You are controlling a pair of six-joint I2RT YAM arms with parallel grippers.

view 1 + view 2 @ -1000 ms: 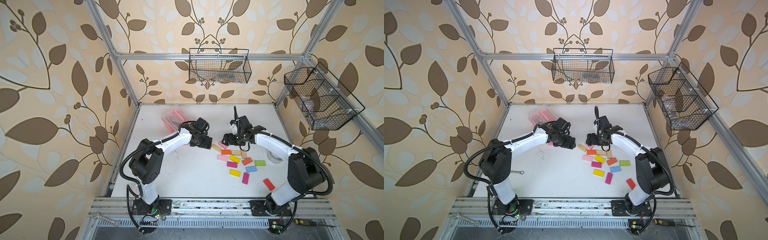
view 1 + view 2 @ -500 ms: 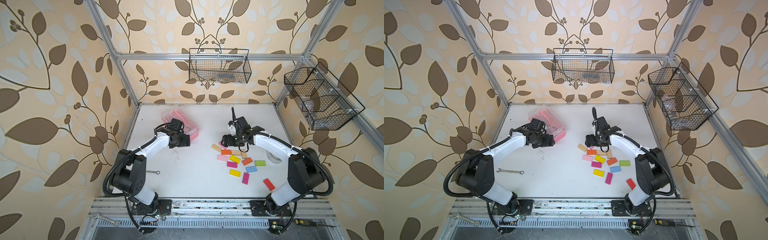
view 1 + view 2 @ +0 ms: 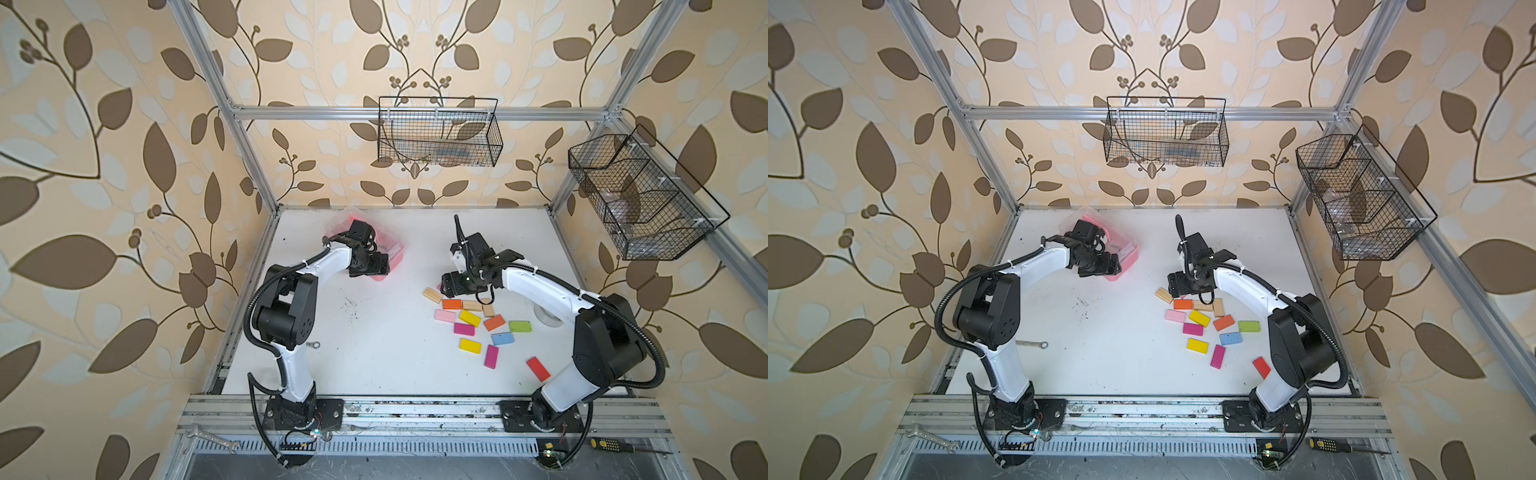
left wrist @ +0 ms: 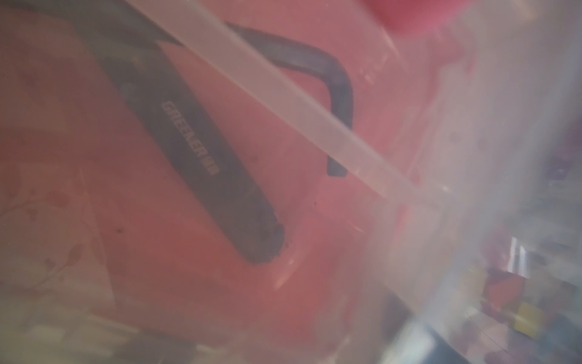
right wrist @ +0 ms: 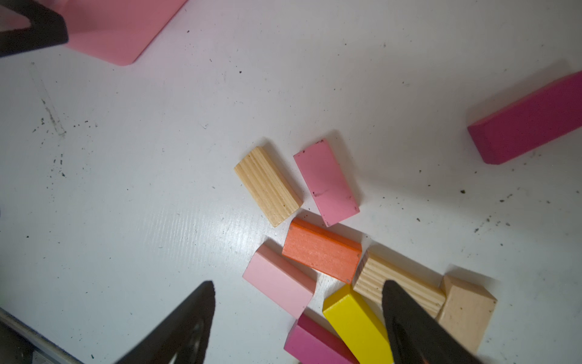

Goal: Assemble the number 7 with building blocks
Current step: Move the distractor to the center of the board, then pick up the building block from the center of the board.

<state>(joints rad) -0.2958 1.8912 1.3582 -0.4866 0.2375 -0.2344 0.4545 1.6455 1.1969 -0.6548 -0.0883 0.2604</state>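
Steel spanner [image 3: 212, 438]: lies on the front rail, off the table; it looks to have no part in the job.
Red block [image 3: 538, 368]: nearest of the pieces, flat and alone beside the right arm's base.
Loose building blocks [image 3: 470, 345]: magenta, yellow, blue, green, orange and pink pieces lie flat on the right half of the white table [image 3: 374, 340]. Most are apart enough for fingers to straddle, and all are on the right arm's side, probably so it can reach them.
Number 7: an orange block [image 3: 452, 304] and a wooden block [image 3: 472, 305] lie end to end as a bar. A pale wooden block [image 3: 488, 309] turns down from its right end. I judge the figure begun, with two stem pieces wanting.
Right gripper [image 5: 298, 285]: hovers at the cluster's far edge, fingers [image 5: 192, 318] spread wide with nothing clasped, ready to drop over a piece. A pink block [image 5: 326, 182] and a slanted wooden block [image 5: 267, 186] lie just ahead.
Left gripper [image 3: 372, 269]: sits at the near edge of the pink case [image 3: 394, 249]. Its wrist view is a blur through the clear lid, but the fingers are open and do not clasp the case.
Pink case: stands well apart from the blocks, presumably to keep the building ground free.
Wire baskets [image 3: 438, 131]: hang on the walls, out of play.
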